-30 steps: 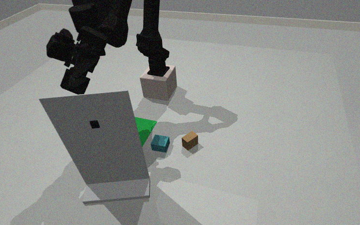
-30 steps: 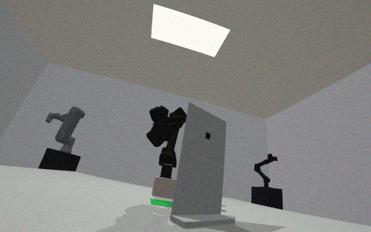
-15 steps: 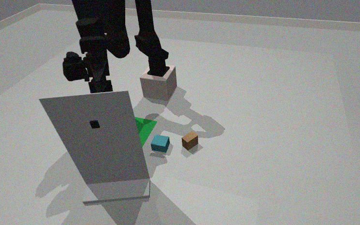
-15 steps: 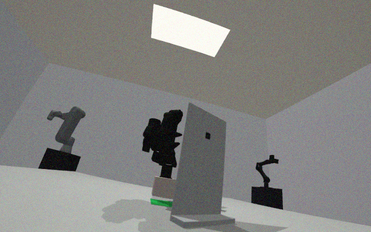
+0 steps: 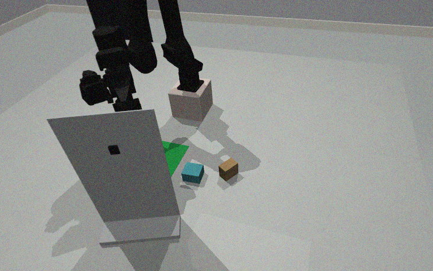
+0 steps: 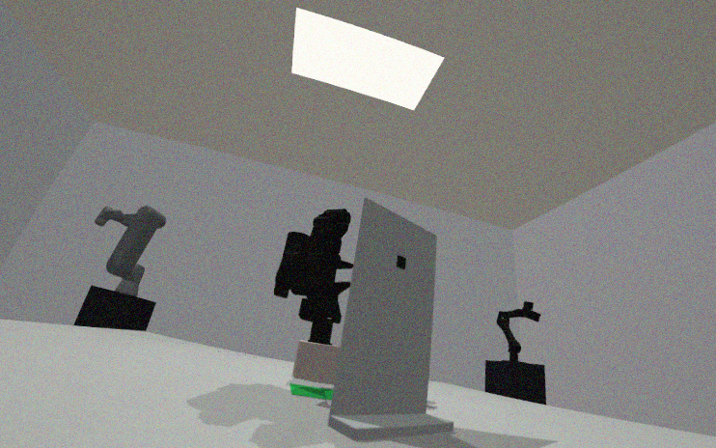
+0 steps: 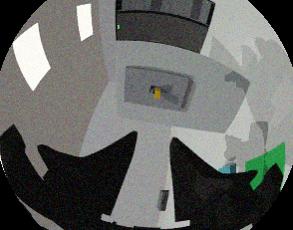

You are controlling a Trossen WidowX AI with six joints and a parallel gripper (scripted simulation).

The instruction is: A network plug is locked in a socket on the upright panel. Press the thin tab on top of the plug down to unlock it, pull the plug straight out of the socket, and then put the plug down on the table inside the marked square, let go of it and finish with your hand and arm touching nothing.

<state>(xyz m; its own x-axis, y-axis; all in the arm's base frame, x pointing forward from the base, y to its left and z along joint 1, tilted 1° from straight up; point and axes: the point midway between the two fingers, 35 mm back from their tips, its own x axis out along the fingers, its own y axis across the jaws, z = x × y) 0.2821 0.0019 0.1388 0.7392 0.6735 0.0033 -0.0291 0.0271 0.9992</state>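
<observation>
The gripper (image 7: 151, 182) hangs just behind the top edge of the upright panel (image 5: 117, 164), its fingers partly drawn in with a gap between them and nothing in their hold. The plug (image 7: 155, 93) sits in its socket on the panel's far face, apart from the fingers. The green square (image 5: 175, 155) lies right of the panel.
</observation>
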